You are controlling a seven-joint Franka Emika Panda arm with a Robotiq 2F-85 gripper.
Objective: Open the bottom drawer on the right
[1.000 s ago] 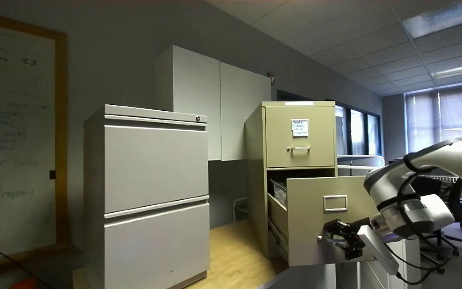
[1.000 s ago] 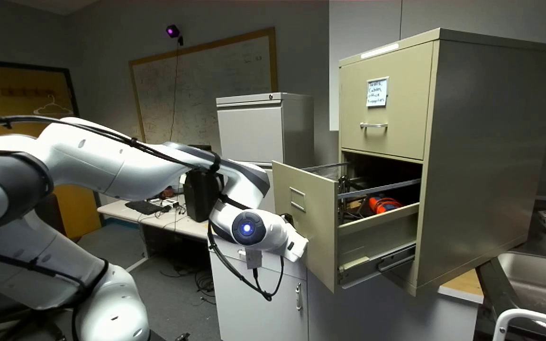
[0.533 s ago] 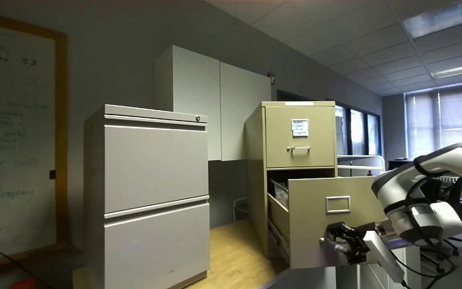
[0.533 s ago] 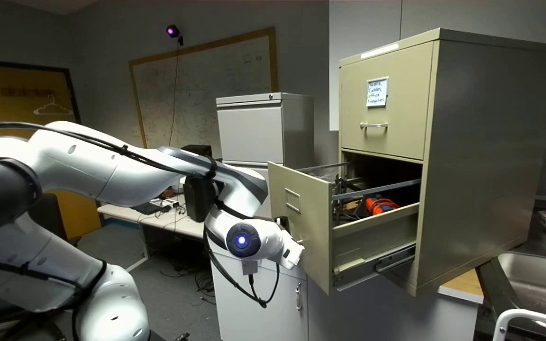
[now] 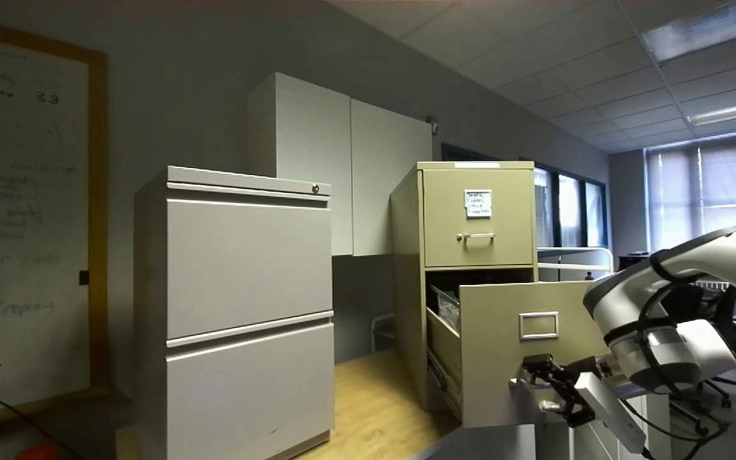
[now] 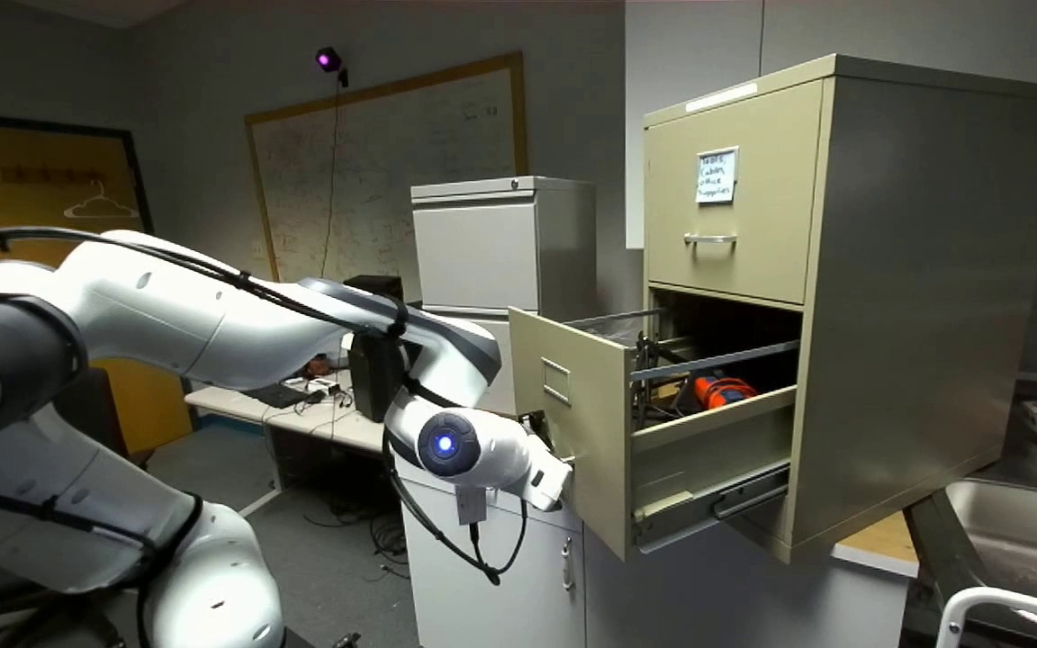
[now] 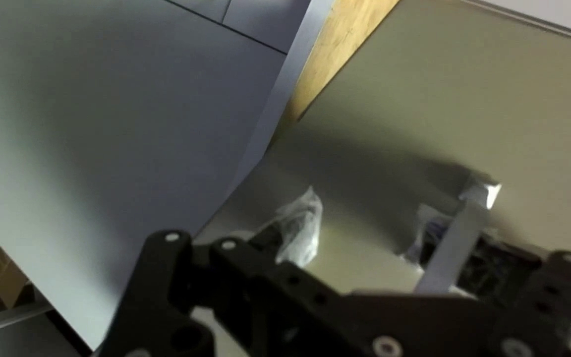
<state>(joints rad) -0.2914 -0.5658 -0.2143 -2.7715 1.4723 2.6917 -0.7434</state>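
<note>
Gripper [image 5: 539,386] spread, 1 finger likely behind the horizontal silver pull [image 7: 455,243]; bottom drawer [image 6: 592,409] out past desk [image 5: 377,399] edge.

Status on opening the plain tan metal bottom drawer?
Done: the plain tan metal bottom drawer stands well out of its tan metal filing cabinet, a rounded orange item showing inside. In hand: the black gripper is open at the slim silver pull; contact unclear. Left: likely clearing the pull, though whether the drawer has more travel can't be told.
</note>
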